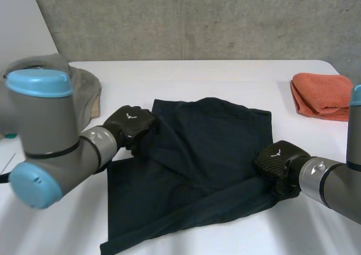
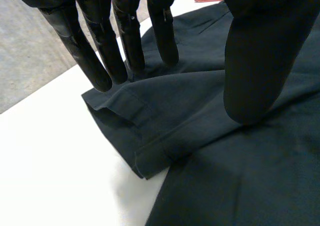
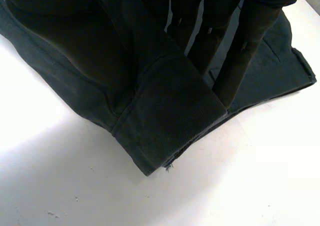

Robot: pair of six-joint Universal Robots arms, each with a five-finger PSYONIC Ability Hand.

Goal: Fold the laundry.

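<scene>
— Black cloth, is that what the robot has?
— Yes. A dark top (image 1: 197,165) lies spread out and a bit bumpy on the white table (image 1: 225,74).
— Where are the hands?
— The left hand (image 1: 128,122) is over the top's left edge. Its fingers (image 2: 95,61) are straight, with the tips hovering above the cloth. Its thumb (image 2: 255,61) is apart from them, so it grabs nothing.
— And the other?
— The right hand (image 1: 277,159) is at the top's right edge. It pinches a cuff (image 3: 170,111) against its fingers (image 3: 240,51).
— Anything else near the top?
— A folded orange towel (image 1: 321,94) is off to the top's right, well apart. A grey cloth (image 1: 84,88) is past the top's left side. The big left arm (image 1: 51,136) blocks part of that cloth.
</scene>
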